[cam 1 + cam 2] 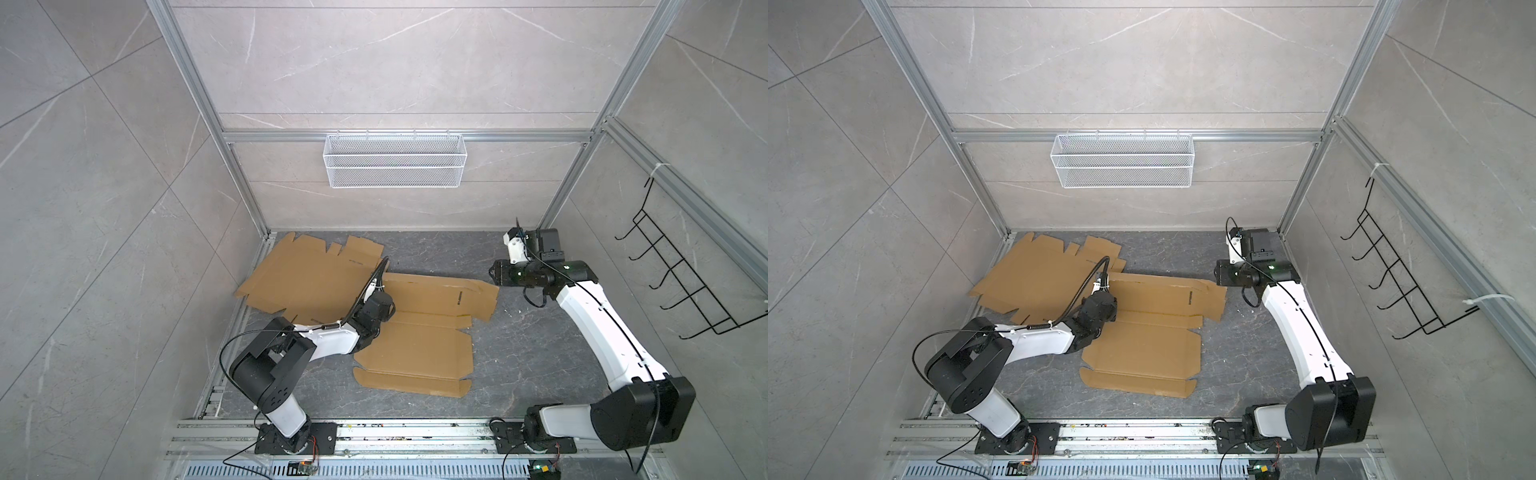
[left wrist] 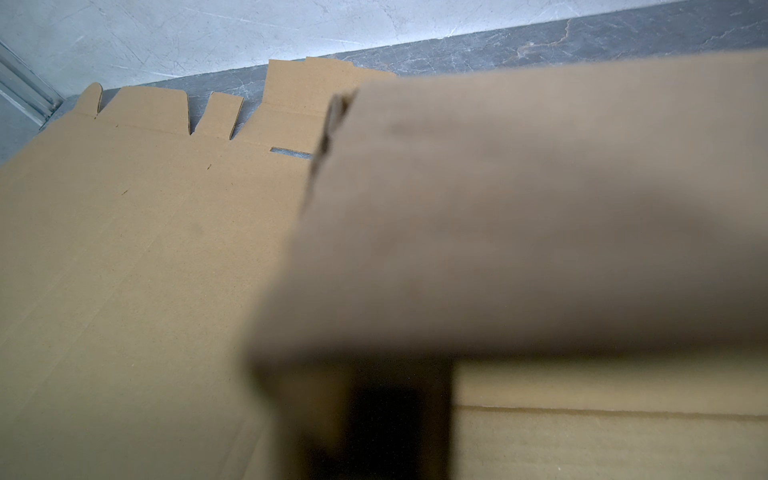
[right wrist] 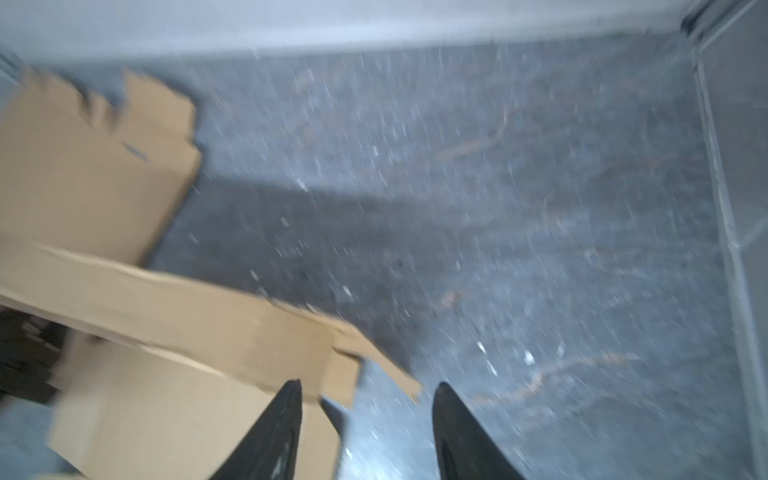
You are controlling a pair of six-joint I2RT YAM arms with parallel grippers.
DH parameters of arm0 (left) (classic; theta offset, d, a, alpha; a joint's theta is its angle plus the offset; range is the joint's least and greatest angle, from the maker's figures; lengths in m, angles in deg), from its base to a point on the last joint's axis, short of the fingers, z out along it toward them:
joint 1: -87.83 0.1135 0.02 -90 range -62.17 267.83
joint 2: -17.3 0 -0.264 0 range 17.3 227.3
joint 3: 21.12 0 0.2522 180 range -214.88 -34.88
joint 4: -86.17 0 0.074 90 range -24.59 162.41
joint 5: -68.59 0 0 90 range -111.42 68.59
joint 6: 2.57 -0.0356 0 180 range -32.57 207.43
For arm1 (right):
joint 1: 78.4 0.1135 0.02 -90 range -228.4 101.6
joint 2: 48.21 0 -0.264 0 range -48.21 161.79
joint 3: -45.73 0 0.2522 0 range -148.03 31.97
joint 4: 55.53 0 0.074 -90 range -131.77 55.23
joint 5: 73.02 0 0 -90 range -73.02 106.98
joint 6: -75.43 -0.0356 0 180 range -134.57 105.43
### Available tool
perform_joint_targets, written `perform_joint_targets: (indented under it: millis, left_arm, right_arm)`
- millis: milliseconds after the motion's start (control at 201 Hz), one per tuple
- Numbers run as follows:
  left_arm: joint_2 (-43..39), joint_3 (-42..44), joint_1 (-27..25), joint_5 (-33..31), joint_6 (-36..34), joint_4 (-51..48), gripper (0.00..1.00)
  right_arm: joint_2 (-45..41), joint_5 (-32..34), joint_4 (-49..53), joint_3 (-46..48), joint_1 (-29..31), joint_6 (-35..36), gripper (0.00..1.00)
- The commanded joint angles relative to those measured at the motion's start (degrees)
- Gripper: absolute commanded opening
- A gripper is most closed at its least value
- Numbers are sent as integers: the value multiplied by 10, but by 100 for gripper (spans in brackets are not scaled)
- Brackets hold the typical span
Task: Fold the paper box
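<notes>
The paper box (image 1: 415,349) is a brown cardboard cutout lying mostly flat mid-floor in both top views (image 1: 1142,349). Its long back panel (image 1: 440,293) is raised off the floor. My left gripper (image 1: 379,306) sits at that panel's left end, its fingers hidden under the wrist. In the left wrist view the blurred panel (image 2: 519,208) fills the view just above a dark finger (image 2: 386,424), and the gripper is shut on it. My right gripper (image 3: 368,388) is open beside the panel's right end (image 3: 349,374) and holds nothing. It also shows in a top view (image 1: 494,274).
A second flat cardboard cutout (image 1: 307,274) lies at the back left, partly under the box. A white wire basket (image 1: 395,160) hangs on the back wall and a black wire rack (image 1: 681,266) on the right wall. Dark floor (image 1: 532,345) lies right of the box.
</notes>
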Motion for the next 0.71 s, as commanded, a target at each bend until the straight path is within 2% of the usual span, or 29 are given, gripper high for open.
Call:
perform_joint_targets:
  millis: [0, 209, 438, 553, 702]
  left_arm:
    - [-8, -5, 12, 18, -43, -72, 0]
    - [2, -17, 21, 33, -55, -71, 0]
    - [-1, -5, 22, 34, -51, -64, 0]
    - [3, -3, 22, 36, -48, -63, 0]
    - [5, -5, 21, 37, -45, -64, 0]
  right_arm:
    - [-8, 12, 46, -6, 4, 100, 56]
    - [46, -6, 87, -26, 6, 163, 57]
    - [111, 12, 86, -46, 20, 181, 56]
    - [143, -5, 96, -57, 30, 199, 56]
    - [174, -4, 118, -67, 41, 217, 52]
